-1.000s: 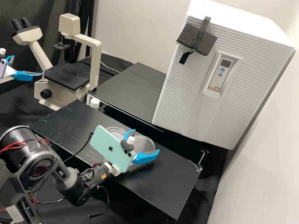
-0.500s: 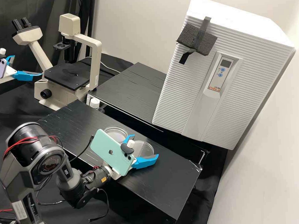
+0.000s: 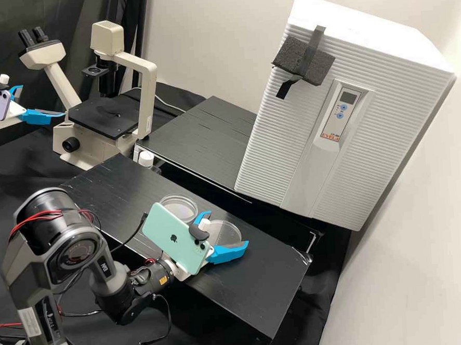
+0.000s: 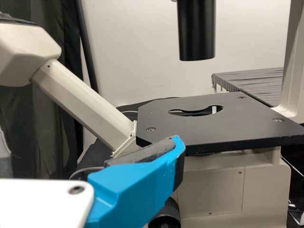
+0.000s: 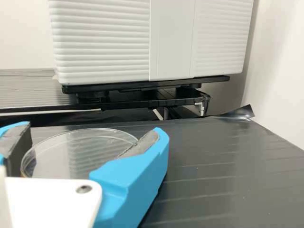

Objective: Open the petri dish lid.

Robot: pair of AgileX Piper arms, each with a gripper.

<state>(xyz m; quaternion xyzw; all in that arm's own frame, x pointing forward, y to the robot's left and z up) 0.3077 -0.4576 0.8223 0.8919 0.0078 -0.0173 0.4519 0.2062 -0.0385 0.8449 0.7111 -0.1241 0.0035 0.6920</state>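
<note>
And here's the right gripper [image 3: 228,228], out over the black tabletop [image 3: 253,296], its two blue fingers spread well apart! One clear, round piece of petri dish shows flat right there, in the space between those fingers; whether either pad touches its rim, I cannot tell. Nor can I tell whether it is a lid alone or a dish, with its lid on or off. Just to the far left of it, a clear dish [image 3: 179,207] lies flat, beyond the green phone [image 3: 174,238] mounted on the gripper.

Over on the far left, the left gripper [image 3: 42,101] hangs in front of the microscope [image 3: 102,118], its fingers parted too, holding nothing. And on the far right stands the big white ribbed cabinet [image 3: 382,100], with a dark foam block [image 3: 291,57] taped to its front!
</note>
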